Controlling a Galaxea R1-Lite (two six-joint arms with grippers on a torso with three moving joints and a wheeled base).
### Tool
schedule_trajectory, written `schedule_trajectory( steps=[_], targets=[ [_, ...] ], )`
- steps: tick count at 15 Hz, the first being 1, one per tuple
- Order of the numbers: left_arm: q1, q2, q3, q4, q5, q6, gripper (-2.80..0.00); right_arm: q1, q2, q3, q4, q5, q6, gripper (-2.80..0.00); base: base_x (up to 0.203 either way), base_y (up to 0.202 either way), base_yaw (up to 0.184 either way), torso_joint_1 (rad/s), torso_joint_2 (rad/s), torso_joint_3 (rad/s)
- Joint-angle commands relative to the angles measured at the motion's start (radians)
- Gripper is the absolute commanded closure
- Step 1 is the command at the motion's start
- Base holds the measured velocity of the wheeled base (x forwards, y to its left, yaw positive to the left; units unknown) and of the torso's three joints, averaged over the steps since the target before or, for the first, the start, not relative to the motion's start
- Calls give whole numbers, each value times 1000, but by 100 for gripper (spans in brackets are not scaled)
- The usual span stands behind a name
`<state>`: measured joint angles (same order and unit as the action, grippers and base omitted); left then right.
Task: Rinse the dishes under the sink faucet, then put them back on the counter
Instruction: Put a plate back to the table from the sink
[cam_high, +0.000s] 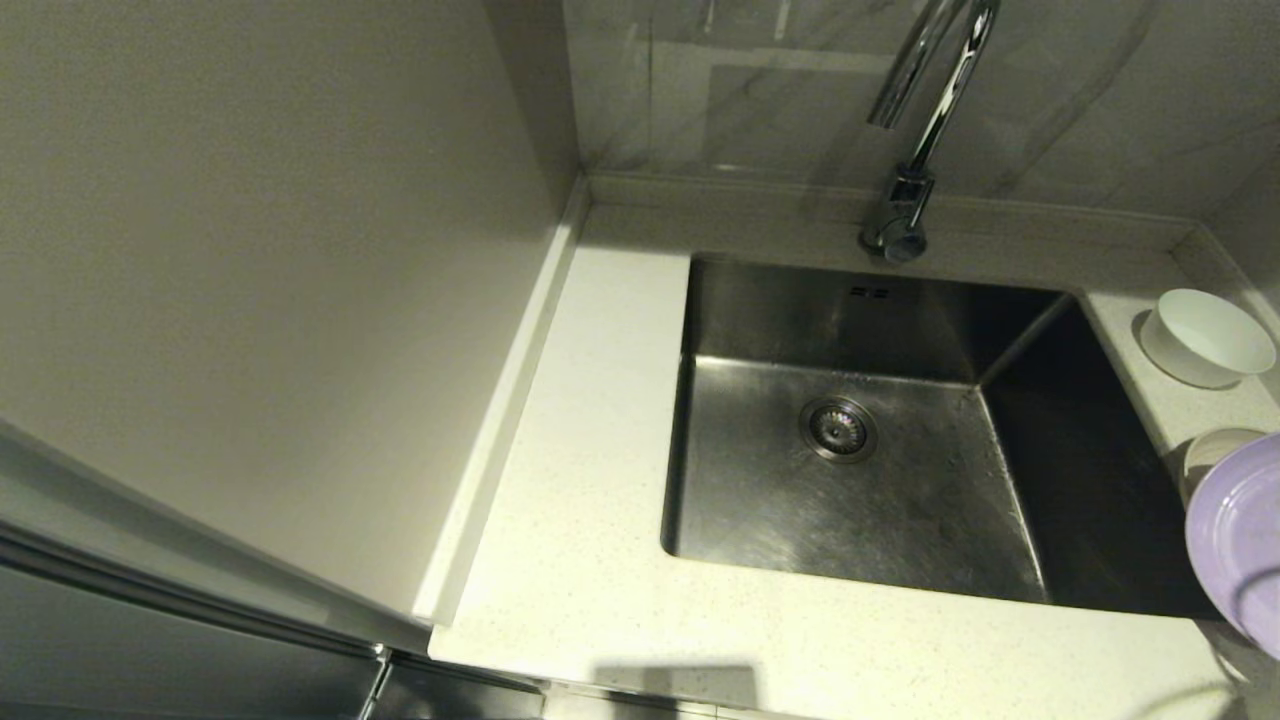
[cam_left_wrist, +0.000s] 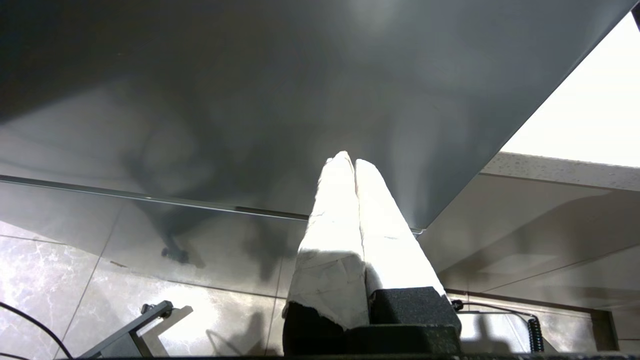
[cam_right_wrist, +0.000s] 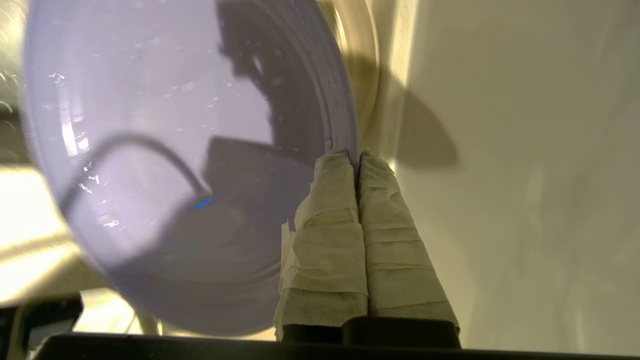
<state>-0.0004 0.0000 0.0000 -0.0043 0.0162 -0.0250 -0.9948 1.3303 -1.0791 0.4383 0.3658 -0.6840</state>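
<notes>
The lavender plate (cam_high: 1238, 540) hangs tilted at the head view's right edge, above the counter (cam_high: 600, 560) beside the sink (cam_high: 900, 480). In the right wrist view my right gripper (cam_right_wrist: 356, 154) is shut on the rim of this lavender plate (cam_right_wrist: 165, 150), which carries water drops. Part of the cream plate (cam_high: 1212, 450) shows behind it on the counter, also seen as a cream plate (cam_right_wrist: 357, 60) edge. The white bowl (cam_high: 1205, 337) stands farther back on the right. The chrome faucet (cam_high: 925, 110) rises behind the basin. My left gripper (cam_left_wrist: 348, 159) is shut, parked low below the counter.
The sink has a round drain strainer (cam_high: 838, 428) and two overflow slots (cam_high: 870, 292). A tall beige wall panel (cam_high: 260, 260) borders the counter on the left. A wall (cam_right_wrist: 525, 175) stands close beside the right gripper.
</notes>
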Motion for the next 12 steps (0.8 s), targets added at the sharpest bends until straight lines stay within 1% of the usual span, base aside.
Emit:
schedule_trajectory(
  steps=[1,6,9,10,12],
  targets=[
    [0,-3,0,0,1,-1,0,-12,5,19,2,-14,-4,0,0,0,0,0,0,0],
    [0,-3,0,0,1,-1,0,-16,57,8,-18,-16,0,0,0,0,0,0,0,0],
    [0,-3,0,0,1,-1,0,-70,47,7,-9,-5,0,0,0,0,0,0,0,0],
    [0,-3,0,0,1,-1,0,-89,23,9,24,-3,-2,0,0,0,0,0,0,0],
    [0,-3,0,0,1,0,0,-122,-36,7,131,-6,-4,0,0,0,0,0,0,0]
  ],
)
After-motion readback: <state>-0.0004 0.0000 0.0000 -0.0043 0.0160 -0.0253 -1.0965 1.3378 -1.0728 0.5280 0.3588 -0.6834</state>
